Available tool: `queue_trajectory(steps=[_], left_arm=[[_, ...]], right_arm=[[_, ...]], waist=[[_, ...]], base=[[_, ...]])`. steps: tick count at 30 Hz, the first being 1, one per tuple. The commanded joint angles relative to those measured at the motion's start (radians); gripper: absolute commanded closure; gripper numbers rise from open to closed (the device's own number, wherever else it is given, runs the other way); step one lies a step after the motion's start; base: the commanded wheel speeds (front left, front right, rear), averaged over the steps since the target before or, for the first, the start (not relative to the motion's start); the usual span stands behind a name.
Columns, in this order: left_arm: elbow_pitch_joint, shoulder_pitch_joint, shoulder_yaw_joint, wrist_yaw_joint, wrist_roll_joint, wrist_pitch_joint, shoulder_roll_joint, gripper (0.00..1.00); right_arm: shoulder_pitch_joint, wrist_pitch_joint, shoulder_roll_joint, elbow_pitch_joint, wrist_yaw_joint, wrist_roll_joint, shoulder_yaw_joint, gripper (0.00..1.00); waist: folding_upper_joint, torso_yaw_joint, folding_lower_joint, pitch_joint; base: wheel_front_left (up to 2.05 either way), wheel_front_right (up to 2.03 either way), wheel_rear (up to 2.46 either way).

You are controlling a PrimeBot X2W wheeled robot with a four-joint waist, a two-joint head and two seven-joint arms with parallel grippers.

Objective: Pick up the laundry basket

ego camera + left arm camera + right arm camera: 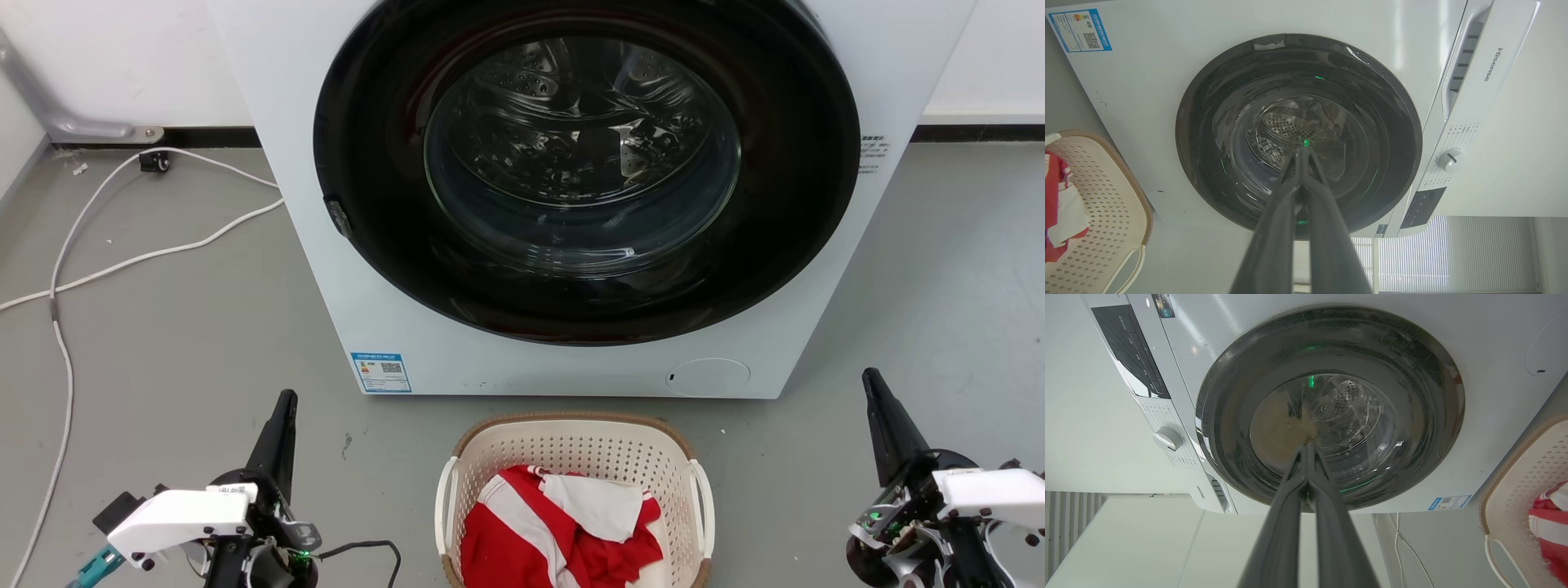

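The laundry basket [571, 449] stands on the grey floor in front of the washer, cream with perforated walls, a brown rim and white side handles. Red and white cloth [563, 531] lies inside it. My left gripper [286, 400] is shut, out to the basket's left, its fingers pointing up toward the washer. On the far right my right gripper [872, 377] is shut too, well clear of the basket. In the left wrist view the basket [1106, 204] sits at the left edge and the gripper [1302, 153] holds nothing. In the right wrist view the basket [1523, 490] sits at the right edge, beside the shut gripper [1306, 447].
A white front-loading washer [408, 269] with a dark round door [584, 163], shut, stands just behind the basket. White cables [90, 261] trail over the floor at the left. Open floor lies on both sides of the basket.
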Motion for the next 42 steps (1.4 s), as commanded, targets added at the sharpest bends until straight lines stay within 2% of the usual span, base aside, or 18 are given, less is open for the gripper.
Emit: queue_trajectory(steps=[1, 2, 6, 14, 20, 30, 38, 42], left_arm=[[0.001, -0.010, 0.004, -0.004, 0.007, 0.001, -0.001, 1.00], [0.000, 0.000, 0.000, 0.000, 0.000, 0.000, 0.000, 0.00], [0.024, 0.024, -0.004, 0.001, 0.002, -0.004, -0.007, 0.00], [-0.013, 0.045, -0.014, 0.001, 0.045, -0.050, -0.006, 0.00], [-0.030, 0.056, 0.009, 0.001, 0.098, -0.082, -0.006, 0.00], [-0.083, 0.067, 0.045, 0.008, 0.233, -0.124, -0.006, 0.00], [-0.161, 0.077, 0.062, 0.050, 0.362, -0.154, -0.005, 0.00], [-0.221, 0.081, 0.043, 0.078, 0.476, -0.169, -0.005, 0.00]], right_arm=[[-0.011, 0.003, 0.004, 0.001, 0.000, -0.004, -0.002, 1.00], [0.000, 0.000, 0.000, 0.000, 0.000, 0.000, 0.000, 0.00], [0.025, -0.004, 0.003, 0.023, 0.000, -0.002, 0.005, 0.00], [0.035, -0.050, 0.003, 0.003, 0.000, -0.042, 0.032, 0.00], [0.036, -0.082, 0.003, 0.003, 0.000, -0.108, 0.027, 0.00], [0.022, -0.124, 0.003, -0.031, 0.000, -0.316, -0.007, 0.00], [0.017, -0.155, 0.004, -0.121, 0.000, -0.532, -0.004, 0.00], [0.019, -0.169, 0.004, -0.168, 0.000, -0.660, 0.015, 0.00]], waist=[[0.0000, 0.000, 0.0000, 0.000], [0.0000, 0.000, 0.0000, 0.000], [0.0000, 0.000, 0.0000, 0.000], [0.0000, 0.000, 0.0000, 0.001], [0.0000, 0.000, 0.0000, 0.002], [0.0000, 0.002, 0.0000, 0.001], [0.0000, 0.002, 0.0000, 0.003], [0.0000, 0.001, 0.0000, 0.005]], base=[[0.00, 0.00, 0.00], [0.00, 0.00, 0.00], [0.00, 0.00, 0.00], [0.00, 0.00, 0.00], [0.00, 0.00, 0.00], [0.00, 0.00, 0.00], [0.00, 0.00, 0.00], [0.00, 0.00, 0.00]])
